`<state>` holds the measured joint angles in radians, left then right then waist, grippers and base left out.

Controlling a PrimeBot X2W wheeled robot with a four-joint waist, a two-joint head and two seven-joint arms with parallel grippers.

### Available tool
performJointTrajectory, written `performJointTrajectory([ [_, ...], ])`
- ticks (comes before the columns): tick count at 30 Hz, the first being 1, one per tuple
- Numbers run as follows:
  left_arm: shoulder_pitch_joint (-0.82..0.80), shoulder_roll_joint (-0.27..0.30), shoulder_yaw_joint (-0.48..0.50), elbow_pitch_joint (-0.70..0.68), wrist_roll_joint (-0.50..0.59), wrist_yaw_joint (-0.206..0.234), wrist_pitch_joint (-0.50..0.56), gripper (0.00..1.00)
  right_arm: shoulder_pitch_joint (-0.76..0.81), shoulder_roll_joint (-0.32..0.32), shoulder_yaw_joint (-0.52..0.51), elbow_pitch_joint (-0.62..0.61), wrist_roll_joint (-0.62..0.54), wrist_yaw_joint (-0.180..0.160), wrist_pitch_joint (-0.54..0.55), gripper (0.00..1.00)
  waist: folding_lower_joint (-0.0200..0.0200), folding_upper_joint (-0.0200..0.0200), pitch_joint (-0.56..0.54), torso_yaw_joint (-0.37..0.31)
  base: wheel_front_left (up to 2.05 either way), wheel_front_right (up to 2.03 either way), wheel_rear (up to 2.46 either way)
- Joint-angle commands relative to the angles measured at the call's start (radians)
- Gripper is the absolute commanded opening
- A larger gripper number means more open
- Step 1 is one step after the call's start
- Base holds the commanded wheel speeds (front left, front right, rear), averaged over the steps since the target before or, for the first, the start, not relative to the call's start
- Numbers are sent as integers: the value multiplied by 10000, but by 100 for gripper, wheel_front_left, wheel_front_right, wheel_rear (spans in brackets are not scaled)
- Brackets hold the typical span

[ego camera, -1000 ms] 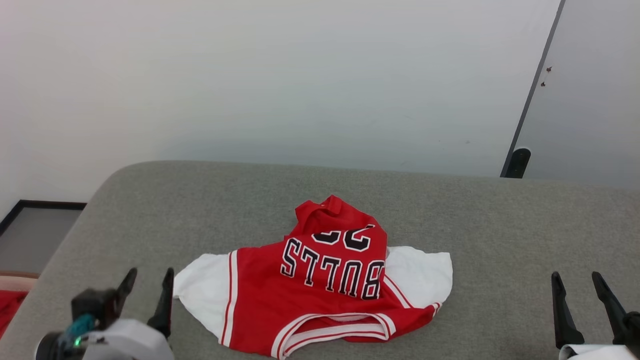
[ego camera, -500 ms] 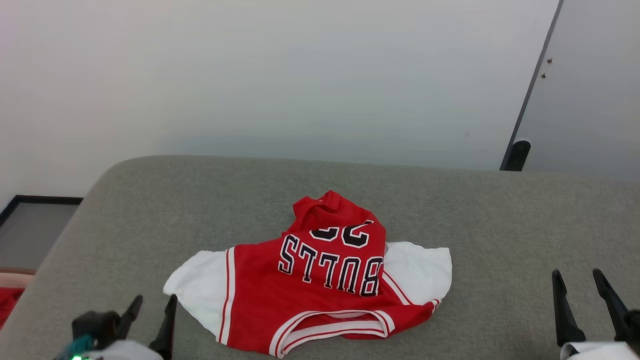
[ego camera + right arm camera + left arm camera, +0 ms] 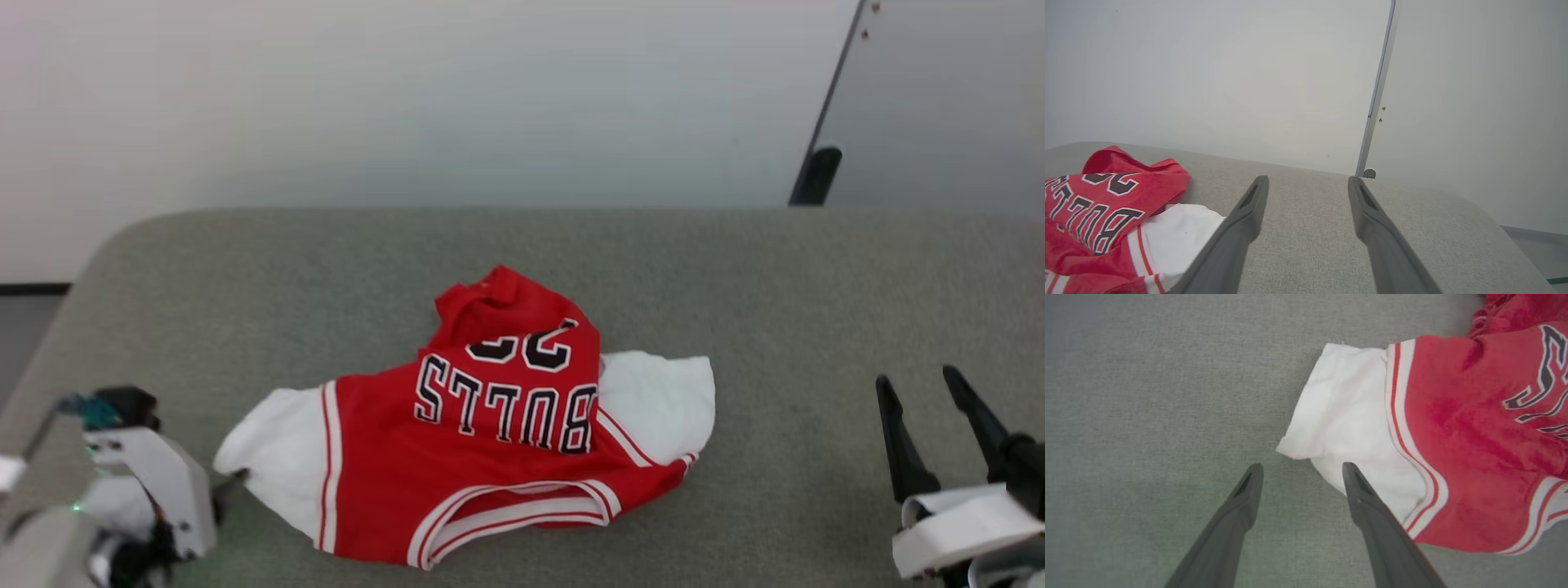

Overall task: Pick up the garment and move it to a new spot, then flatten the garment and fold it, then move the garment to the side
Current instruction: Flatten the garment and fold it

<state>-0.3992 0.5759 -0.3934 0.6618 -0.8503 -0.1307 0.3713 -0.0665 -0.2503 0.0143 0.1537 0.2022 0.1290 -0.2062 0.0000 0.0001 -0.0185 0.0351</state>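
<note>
Garment (image 3: 490,441), red with white sleeves, lies bunched up on the grey worktop (image 3: 735,269) in front of you, its letters upside down to you and a striped opening at its near edge. Your left claw (image 3: 1299,471) is wide open and holds nothing, pointing down at the corner of the white sleeve (image 3: 1339,416) on your left, while your right claw (image 3: 916,377) is open and empty too, well apart from it on your right. Behind the worktop stands a pale wall (image 3: 408,98).
</note>
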Motion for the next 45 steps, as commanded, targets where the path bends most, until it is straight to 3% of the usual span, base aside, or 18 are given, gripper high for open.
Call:
performJointTrajectory([
  [1,-425,134,-117,244,-151,2,477,100,-247,-83,90,-123,68,37,40,100,0,-1,689,-433,0,0,0],
  [7,-1380,306,-499,1077,-244,0,1192,100,-561,-148,238,-405,86,37,202,100,0,-1,1328,-658,0,0,0],
  [15,-2095,-163,-1105,2287,-276,1,1594,100,-820,-229,517,-717,188,37,570,100,0,-1,1778,-725,0,0,0],
  [16,-2138,-238,-1192,2347,-323,-2,1650,68,-838,-242,586,-764,244,37,666,100,0,-1,1811,-711,0,0,0],
  [17,-2181,-292,-1283,2383,-352,-1,1649,49,-859,-253,643,-816,279,38,759,100,0,-1,1838,-694,0,0,0],
  [18,-2198,-385,-1353,2398,-462,-1,1677,42,-880,-280,697,-875,324,38,874,100,0,-1,1859,-676,0,0,0],
  [21,-2242,-512,-1613,2341,-687,-4,1780,4,-927,-362,972,-1024,712,38,1459,100,0,-1,1890,-577,0,0,0],
  [22,-2243,-578,-1685,2328,-798,-9,1883,0,-953,-487,1109,-1079,801,39,1749,100,0,-1,1893,-529,0,0,0],
  [31,-2703,-613,-2302,2147,-1204,-24,1631,0,-1726,-1017,1811,-1341,2346,38,5213,100,0,-1,2022,-99,0,0,0],
  [37,-3114,-810,-2731,2001,-1399,-26,1440,0,-2348,-741,1808,-1097,2867,39,7604,100,0,-1,2190,218,0,0,0],
  [45,-3527,-917,-3238,1944,-1630,-26,1197,2,-2801,-200,1722,-635,2573,38,9270,100,0,-1,2428,533,0,0,0],
])
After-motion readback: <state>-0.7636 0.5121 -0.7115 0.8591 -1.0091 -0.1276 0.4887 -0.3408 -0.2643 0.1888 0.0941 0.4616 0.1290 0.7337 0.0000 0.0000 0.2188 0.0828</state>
